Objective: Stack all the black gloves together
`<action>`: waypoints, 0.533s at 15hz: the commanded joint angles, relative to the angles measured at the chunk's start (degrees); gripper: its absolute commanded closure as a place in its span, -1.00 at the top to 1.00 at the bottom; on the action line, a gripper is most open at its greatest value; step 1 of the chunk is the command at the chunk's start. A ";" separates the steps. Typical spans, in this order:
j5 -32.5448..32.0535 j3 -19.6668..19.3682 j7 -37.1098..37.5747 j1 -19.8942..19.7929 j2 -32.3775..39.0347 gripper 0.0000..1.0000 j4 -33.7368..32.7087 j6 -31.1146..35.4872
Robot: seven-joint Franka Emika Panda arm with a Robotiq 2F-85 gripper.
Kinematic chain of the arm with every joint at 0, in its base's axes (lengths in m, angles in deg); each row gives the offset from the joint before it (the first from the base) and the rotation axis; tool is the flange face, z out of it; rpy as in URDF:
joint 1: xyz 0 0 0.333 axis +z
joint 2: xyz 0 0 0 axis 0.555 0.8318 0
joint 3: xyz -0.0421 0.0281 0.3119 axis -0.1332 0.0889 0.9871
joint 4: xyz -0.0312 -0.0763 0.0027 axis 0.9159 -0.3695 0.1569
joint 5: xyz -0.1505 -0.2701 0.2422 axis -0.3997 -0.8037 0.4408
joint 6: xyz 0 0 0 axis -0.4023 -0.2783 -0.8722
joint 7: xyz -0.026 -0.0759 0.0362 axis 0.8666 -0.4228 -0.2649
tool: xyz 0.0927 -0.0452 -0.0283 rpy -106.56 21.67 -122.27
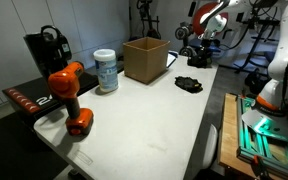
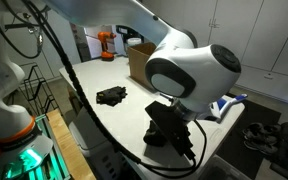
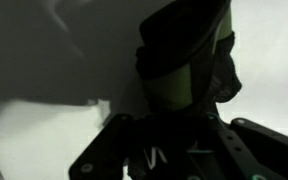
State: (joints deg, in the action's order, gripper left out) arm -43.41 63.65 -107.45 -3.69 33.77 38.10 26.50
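- The table point(image 1: 154, 130) has a bare middle, which leaves room for stacking.
- The arm point(image 2: 194, 70) bends low over the far corner, probably to fetch a glove.
- The box point(image 1: 144, 58) stands on the far edge.
- The flat glove point(image 1: 188, 84) lies beside the box and is the likely base of the stack.
- The gripper point(image 2: 170, 138) is at a second glove point(image 3: 184, 65); I cannot tell whether it is apart or clamped.

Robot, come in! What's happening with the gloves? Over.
Gripper: fingers open or shut, unclear. Black-green thing, likely a glove, at the fingers. Flat glove on table. Box beside it, not blocking.
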 commanded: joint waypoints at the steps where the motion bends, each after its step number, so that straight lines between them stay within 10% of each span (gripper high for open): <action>1: -1.82 0.67 2.86 1.52 -5.90 -0.97 2.76 -6.13; 8: 0.09 0.68 10.30 10.11 -18.74 -0.94 10.62 -11.84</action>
State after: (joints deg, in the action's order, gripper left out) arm -43.89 64.44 -101.57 2.45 21.55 42.47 15.43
